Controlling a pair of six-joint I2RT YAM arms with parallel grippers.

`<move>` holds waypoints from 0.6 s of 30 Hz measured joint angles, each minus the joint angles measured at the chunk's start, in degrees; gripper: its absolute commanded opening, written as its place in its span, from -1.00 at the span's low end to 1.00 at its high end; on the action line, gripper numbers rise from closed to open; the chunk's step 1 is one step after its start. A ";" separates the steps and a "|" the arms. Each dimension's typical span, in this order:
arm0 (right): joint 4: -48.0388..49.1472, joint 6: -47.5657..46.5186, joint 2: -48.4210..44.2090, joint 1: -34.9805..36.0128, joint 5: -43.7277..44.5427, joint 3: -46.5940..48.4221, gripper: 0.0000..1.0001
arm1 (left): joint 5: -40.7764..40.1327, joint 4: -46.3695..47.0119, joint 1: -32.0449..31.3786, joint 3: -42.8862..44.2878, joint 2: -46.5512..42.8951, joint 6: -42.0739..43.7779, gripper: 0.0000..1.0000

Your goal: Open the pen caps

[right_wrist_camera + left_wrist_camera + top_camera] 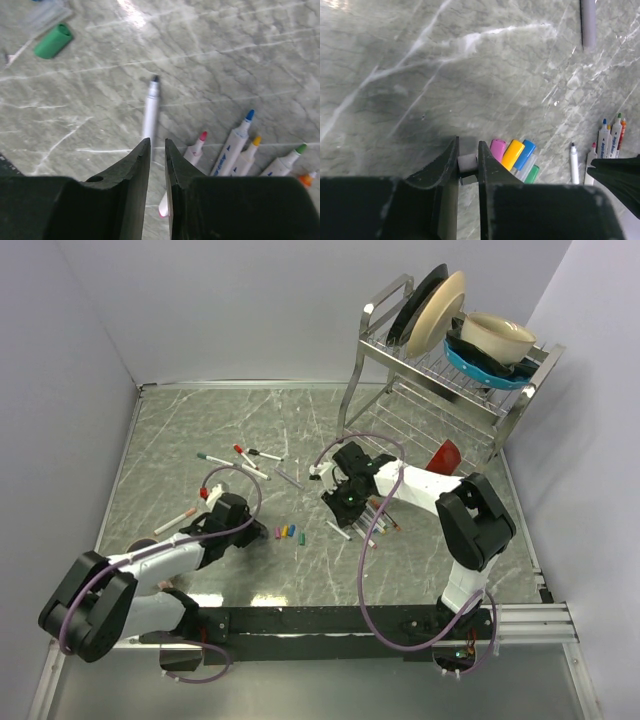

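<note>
Caps (513,153) lie loose near six bared pens (235,137); several capped pens (218,459) remain. Left gripper (468,145) pinches a grey cap (467,163); right gripper (157,142) jaws nearly meet, hold unclear.

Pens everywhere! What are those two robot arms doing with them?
They are pulling caps off pens. Some loose caps lie in a little row mid-table, and uncapped pens lie by the right arm. The far pens have caps on. The left gripper pinches a small pale piece beside the caps. The right gripper hovers, jaws nearly together, over a black-tipped pen; whether it grips it is unclear.
</note>
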 measured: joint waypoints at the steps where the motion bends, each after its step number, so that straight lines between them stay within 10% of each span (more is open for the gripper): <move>1: -0.04 -0.02 0.00 0.20 0.92 0.00 -0.49 | 0.26 0.46 -0.02 0.02 0.31 0.07 -0.59; 18: -0.94 -1.22 0.00 0.96 3.50 0.44 -0.43 | 4.85 3.28 0.04 1.62 3.19 2.58 0.09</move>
